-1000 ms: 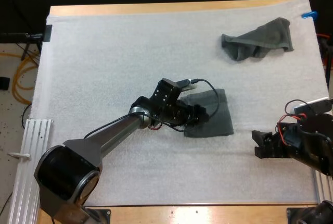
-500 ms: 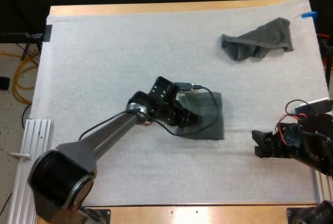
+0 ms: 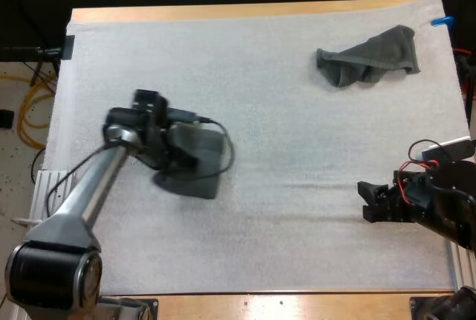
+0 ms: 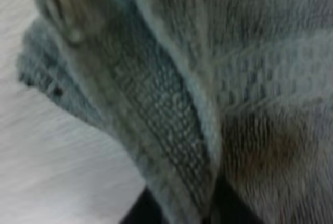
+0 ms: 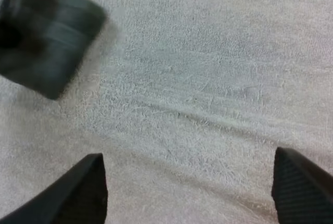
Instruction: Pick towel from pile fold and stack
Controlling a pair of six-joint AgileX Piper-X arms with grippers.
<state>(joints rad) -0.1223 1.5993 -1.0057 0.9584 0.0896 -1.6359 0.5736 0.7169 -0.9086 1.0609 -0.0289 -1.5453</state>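
Note:
My left gripper [image 3: 181,158] is shut on a folded dark grey-green towel [image 3: 202,176] at the left-middle of the white mat [image 3: 282,134]. In the left wrist view the towel's woven cloth and hem [image 4: 171,130] press close, pinched between the black fingers. A second, crumpled towel [image 3: 370,56] lies at the far right of the mat. My right gripper [image 3: 365,202] hovers high at the right edge, open, with bare mat between its fingers [image 5: 86,190]. From the right wrist view the folded towel [image 5: 44,41] shows far off across the mat.
A metal rail [image 3: 41,216] runs along the table's left side. The wooden table edge [image 3: 282,305] borders the mat at front and back.
My left gripper closed on the folded towel and swept it from the mat's middle far to the left. The right arm barely moved. The crumpled towel stayed put.

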